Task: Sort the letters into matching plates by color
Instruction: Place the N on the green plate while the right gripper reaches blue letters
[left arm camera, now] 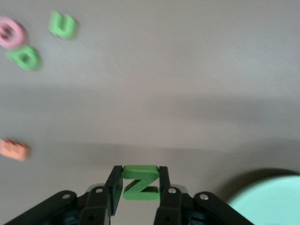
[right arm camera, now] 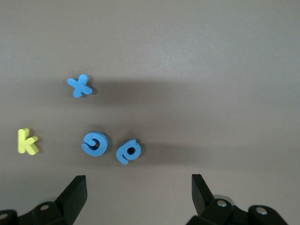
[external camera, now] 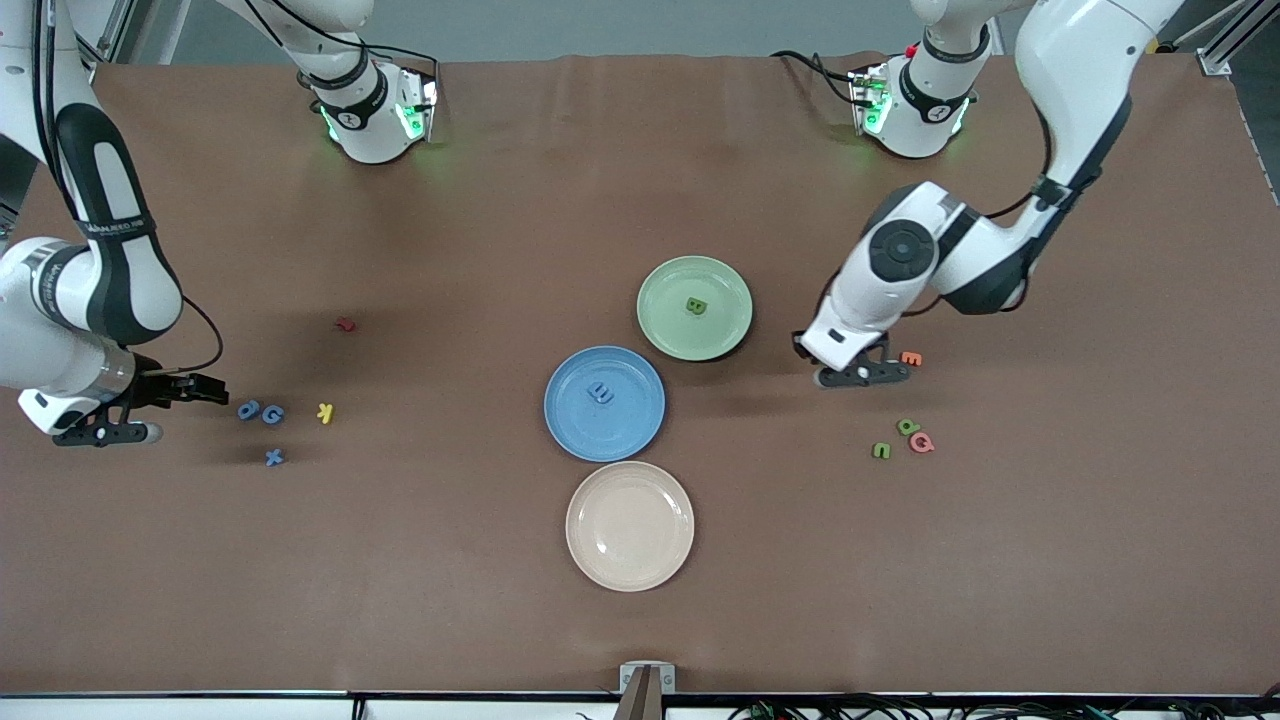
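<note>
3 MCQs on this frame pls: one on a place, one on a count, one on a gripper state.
1. Which plate lies nearest the front camera?
A. blue
B. green
C. cream

2. How many blue letters lie loose on the table?
A. three
B. one
C. five

3. The left gripper is:
A. open over the cream plate
B. shut on a green Z
C. shut on the orange E

Key:
1 C: the cream plate sits lowest, below the blue plate and green plate.
2 A: blue letters by the open right gripper.
3 B: the left gripper clamps the green Z.
</note>
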`<state>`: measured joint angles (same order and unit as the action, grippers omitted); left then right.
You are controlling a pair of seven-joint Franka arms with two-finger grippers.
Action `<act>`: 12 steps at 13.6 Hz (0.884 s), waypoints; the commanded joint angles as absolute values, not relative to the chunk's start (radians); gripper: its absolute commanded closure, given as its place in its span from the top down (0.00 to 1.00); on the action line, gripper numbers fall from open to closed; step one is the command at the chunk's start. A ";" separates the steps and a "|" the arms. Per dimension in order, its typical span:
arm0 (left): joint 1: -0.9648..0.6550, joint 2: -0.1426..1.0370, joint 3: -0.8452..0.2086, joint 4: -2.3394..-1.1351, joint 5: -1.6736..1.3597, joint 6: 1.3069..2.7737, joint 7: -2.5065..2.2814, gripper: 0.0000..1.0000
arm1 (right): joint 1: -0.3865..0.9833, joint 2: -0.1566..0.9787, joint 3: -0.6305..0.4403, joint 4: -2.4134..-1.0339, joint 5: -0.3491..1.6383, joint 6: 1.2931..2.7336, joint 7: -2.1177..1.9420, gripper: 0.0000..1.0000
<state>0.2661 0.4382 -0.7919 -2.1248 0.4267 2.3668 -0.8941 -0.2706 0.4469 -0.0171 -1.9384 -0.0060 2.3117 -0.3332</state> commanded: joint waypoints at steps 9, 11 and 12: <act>0.028 0.532 -0.807 -2.097 0.437 2.365 -1.290 0.37 | -0.282 0.545 0.003 -1.991 -0.020 2.477 -0.341 0.68; 0.026 0.532 -0.807 -2.091 0.436 2.365 -1.305 1.00 | -0.282 0.551 0.003 -1.991 -0.020 2.476 -0.341 0.64; 0.026 0.531 -0.807 -2.083 0.437 2.365 -1.315 1.00 | -0.282 0.552 0.003 -1.991 -0.021 2.477 -0.341 0.61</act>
